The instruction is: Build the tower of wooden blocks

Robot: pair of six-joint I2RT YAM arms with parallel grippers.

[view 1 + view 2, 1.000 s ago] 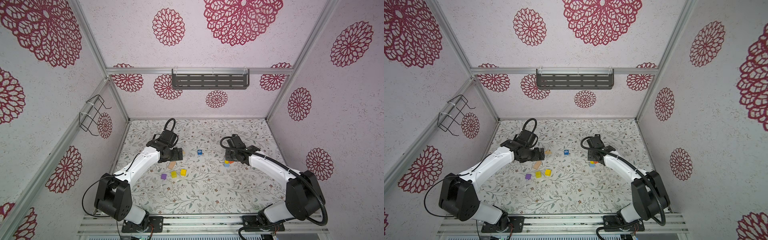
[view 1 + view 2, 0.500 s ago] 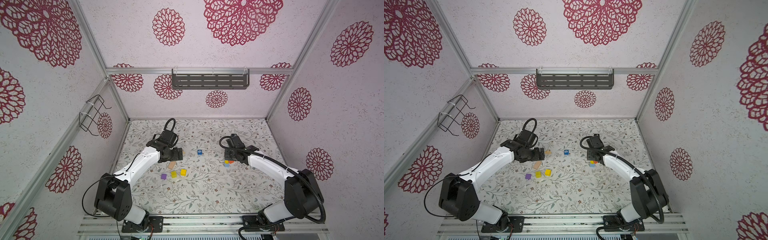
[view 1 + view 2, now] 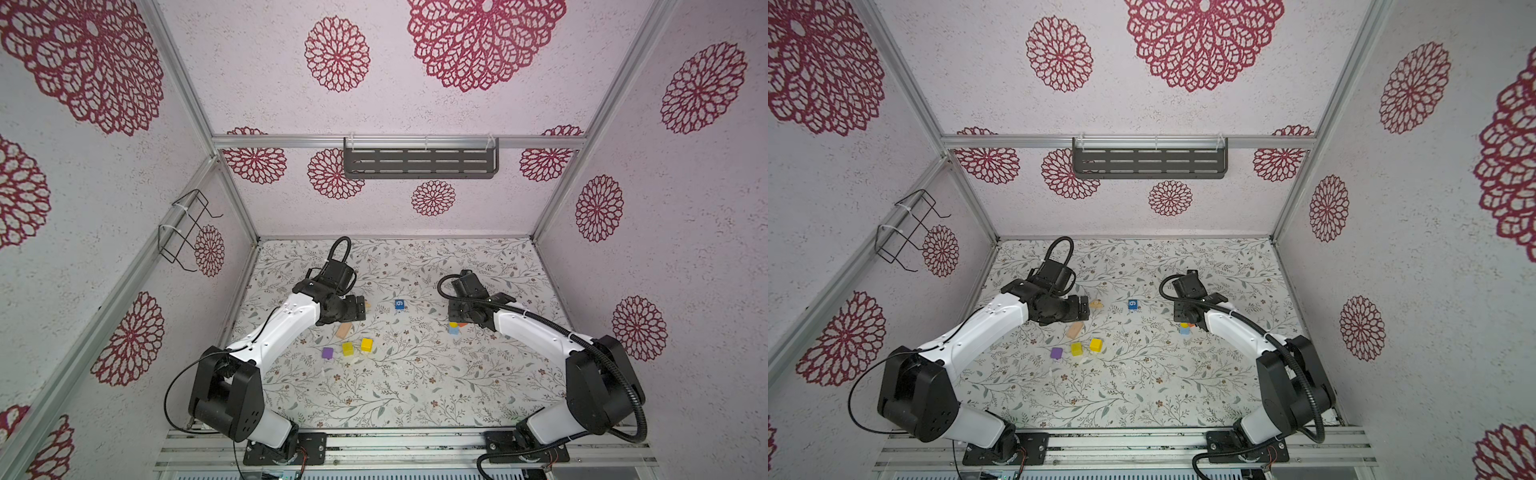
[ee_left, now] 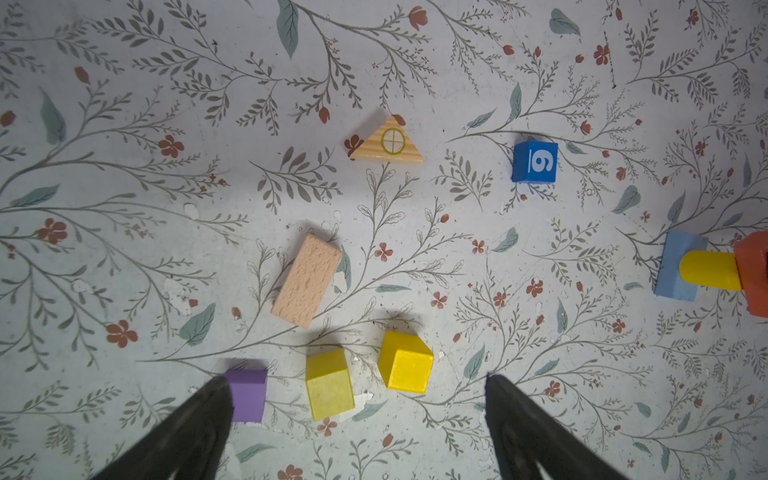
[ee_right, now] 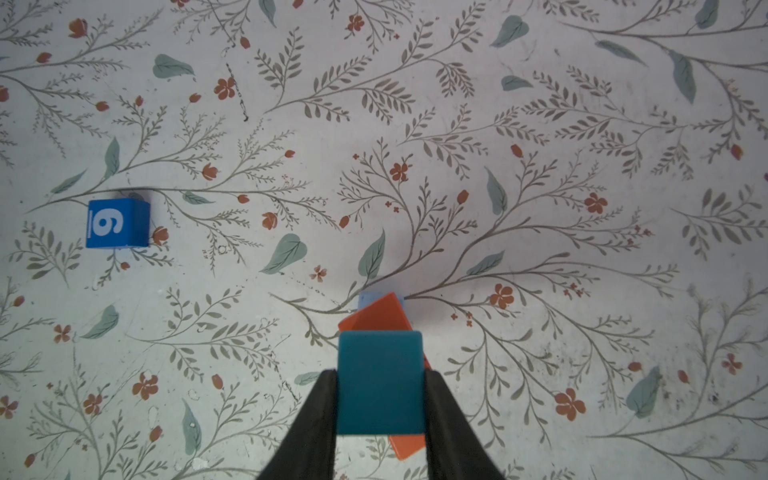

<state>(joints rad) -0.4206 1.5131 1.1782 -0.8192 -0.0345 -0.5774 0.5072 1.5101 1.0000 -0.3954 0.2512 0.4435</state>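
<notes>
**Item 1, wood block tower** point(image 3: 454, 328): you had it standing on the right half of the floral table point(image 3: 415, 395), beneath your right arm's wrist in both top views. From the bottom up it read light blue block point(image 4: 679, 266), yellow cylinder point(image 4: 708, 270), orange block point(image 5: 378, 316).

**Item 2, right claw** point(image 5: 380, 374): narrowed onto a teal block point(image 5: 379, 395), with one finger pressed to each side. You held it directly over the orange block. Whether the two blocks touched could not be told.

**Item 3, left claw** point(image 4: 356, 381): spread wide and holding nothing. It hung above the purple block point(image 4: 248, 395) and the paler yellow cube point(image 4: 329, 384), with the brighter yellow cube point(image 4: 405, 368) just beside them.

**Item 4, loose pieces, left of centre:**
- The tan plank point(image 4: 306, 280) lay flat.
- The triangle block point(image 4: 388, 143) bore a circle mark.
- The blue cube marked "6" point(image 4: 535, 162) sat apart, between your two arms.
</notes>
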